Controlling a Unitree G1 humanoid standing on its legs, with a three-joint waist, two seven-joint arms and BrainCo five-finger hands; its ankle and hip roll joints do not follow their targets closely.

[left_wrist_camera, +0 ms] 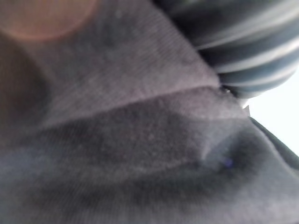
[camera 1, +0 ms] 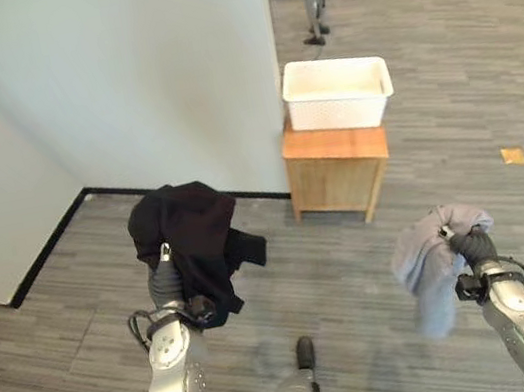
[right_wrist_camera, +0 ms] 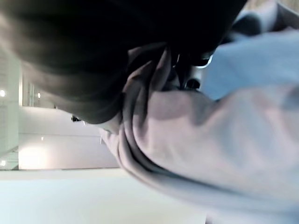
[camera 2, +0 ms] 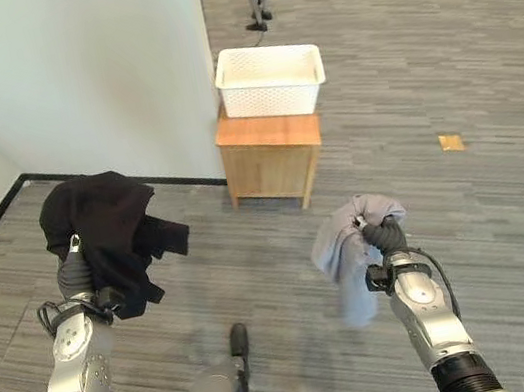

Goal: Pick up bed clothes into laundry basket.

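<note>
Left hand (camera 1: 167, 279) is raised with a black garment (camera 1: 193, 238) draped over it; finger state cannot be told. Right hand (camera 1: 473, 245) is curled round a grey garment (camera 1: 435, 267) hanging below it. White laundry basket (camera 1: 337, 92) sits on a wooden cabinet (camera 1: 337, 171), well ahead of both hands

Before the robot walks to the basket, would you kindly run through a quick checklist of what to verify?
1. Left hand has the black garment: ok, the cloth drapes over it; finger grip cannot tell.
2. Right hand has the grey garment: ok, bunched at the hand, the rest hanging; finger grip cannot tell.
3. Basket ready: ok, upright on the wooden cabinet; no clothes seen inside.
4. Path over the floor to the cabinet: ok, nothing in the way.
5. Garments off the floor: ok, both hang free.
</note>
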